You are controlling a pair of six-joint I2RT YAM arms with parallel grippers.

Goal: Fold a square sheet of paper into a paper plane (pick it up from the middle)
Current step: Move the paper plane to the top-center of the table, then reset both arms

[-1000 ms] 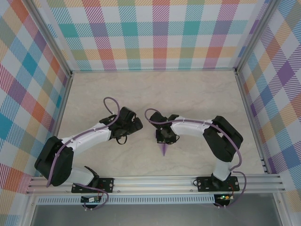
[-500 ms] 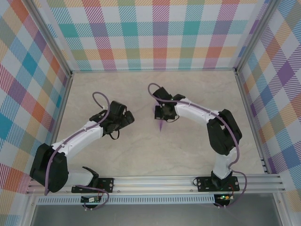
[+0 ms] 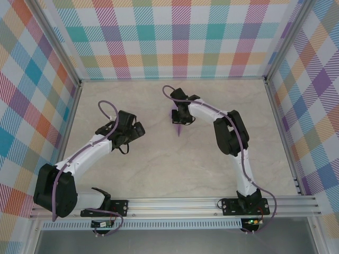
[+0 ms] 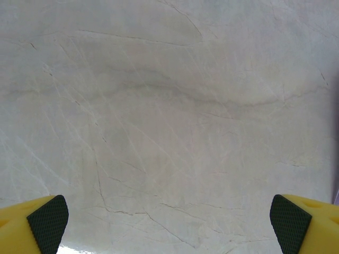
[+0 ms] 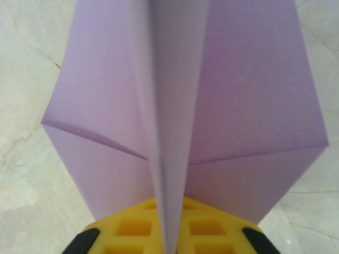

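Paper plane (image 5: 185, 106) pinched along its centre crease by the right fingers (image 5: 204, 227), clamped tight, fold running straight out between them, one wing spread to each side.

From above: at the far middle of the worktop (image 3: 159, 169), paper plane (image 3: 179, 128) jutting out from the right fingers (image 3: 180, 117) toward the near edge. Long axis roughly far-to-near, pointed tip on the side of the arm bases. Resting on the worktop or held just above it: cannot tell.

Left fingers (image 4: 47, 219) spread wide, holding nothing, bare worktop beneath. From above, left fingers (image 3: 135, 129) off to the left of the plane, well apart from it.

Nearer by far: the right arm, already gripping. Judging by the finished dart shape, folding done or close to it. Probably next: a set-down and release, with a slow opening to guard against clinging or skidding of such light paper.
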